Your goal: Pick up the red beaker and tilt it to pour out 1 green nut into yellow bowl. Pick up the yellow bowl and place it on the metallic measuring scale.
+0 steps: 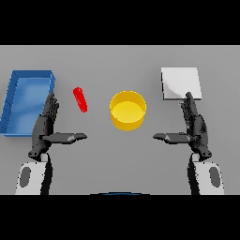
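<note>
The red beaker [80, 99] sits untouched on the grey table [120, 159], between the yellow bowl [127, 110] and a blue tray [14, 93], appearing tilted in this view. The bowl interior shows no green nut (none is discernible anywhere), so pouring appears not yet begun. The metallic measuring scale [181, 83] stands vacant beyond the right hand [194, 124]. Both that hand and the left hand [46, 125] hover with fingers straight, thumbs extended inward, holding nothing. All steps remain. No brands, labels or writing are legible.
</note>
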### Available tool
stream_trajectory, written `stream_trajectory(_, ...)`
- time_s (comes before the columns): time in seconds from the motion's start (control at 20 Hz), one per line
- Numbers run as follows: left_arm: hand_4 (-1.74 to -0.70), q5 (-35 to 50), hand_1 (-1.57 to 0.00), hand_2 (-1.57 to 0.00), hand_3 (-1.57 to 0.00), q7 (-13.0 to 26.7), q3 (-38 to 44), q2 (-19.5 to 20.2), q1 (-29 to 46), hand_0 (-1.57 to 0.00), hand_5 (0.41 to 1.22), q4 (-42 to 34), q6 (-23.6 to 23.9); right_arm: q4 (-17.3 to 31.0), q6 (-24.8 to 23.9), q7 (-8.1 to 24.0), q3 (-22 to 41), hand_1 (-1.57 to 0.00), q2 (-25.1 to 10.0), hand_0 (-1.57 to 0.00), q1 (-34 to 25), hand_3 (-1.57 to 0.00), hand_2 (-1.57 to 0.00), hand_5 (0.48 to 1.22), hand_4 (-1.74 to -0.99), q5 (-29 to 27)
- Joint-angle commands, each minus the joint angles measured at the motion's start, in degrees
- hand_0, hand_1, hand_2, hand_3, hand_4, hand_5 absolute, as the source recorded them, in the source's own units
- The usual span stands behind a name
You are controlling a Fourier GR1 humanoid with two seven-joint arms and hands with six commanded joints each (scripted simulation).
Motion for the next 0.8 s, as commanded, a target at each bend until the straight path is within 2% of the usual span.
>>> stream_trajectory(0.0, -1.20, -0.05, 0.00, 0.00, 0.00, 0.01, -0.08, -0.10, 0.00, 0.00, 0.652, -0.02, 0.09, 0.06, -0.09, 0.07, 0.00, 0.00, 0.04, 0.00, -0.10, 0.00, 0.00, 0.681, -1.245, 0.01)
stream_trajectory(0.25, -1.20, -0.61, 0.00, 0.00, 0.00, -0.08, -0.74, -0.64, 0.57, 0.00, 0.652, -0.45, 0.36, 0.56, -0.46, 0.36, 0.07, 0.00, 0.26, 0.00, -0.95, 0.00, 0.00, 0.681, -1.245, 0.33)
stream_trajectory(0.3, -1.20, -3.59, 0.00, 0.00, 0.00, -0.51, -2.77, 0.69, 2.20, 0.00, 0.652, -2.23, 0.22, -1.60, -1.89, -3.62, 2.67, 0.00, -1.84, 0.00, 1.18, 0.00, 0.00, 0.681, -1.245, 6.39)
stream_trajectory(0.35, -1.21, -5.87, 0.00, 0.00, 0.00, -0.75, -4.49, 1.52, 3.62, 0.00, 0.649, -4.73, 0.28, -3.43, -2.62, -6.13, 4.63, 0.00, -2.92, 0.00, 3.36, 0.00, 0.00, 0.678, -1.242, 10.29)
stream_trajectory(0.5, -1.22, -8.20, 0.00, 0.00, 0.00, 2.16, -6.39, 2.58, 4.98, 0.00, 0.658, -7.99, 0.15, -6.44, -3.60, -5.49, 7.06, 0.00, -4.08, 0.00, 5.32, 0.00, 0.00, 0.678, -1.235, 15.24)
stream_trajectory(0.75, -1.25, -9.24, 0.00, 0.00, 0.00, 3.95, -7.46, 3.08, 4.35, 0.00, 0.679, -7.19, -0.81, -6.89, -2.09, -5.18, 6.76, 0.00, -4.40, 0.00, 4.92, 0.00, 0.00, 0.682, -1.254, 13.44)
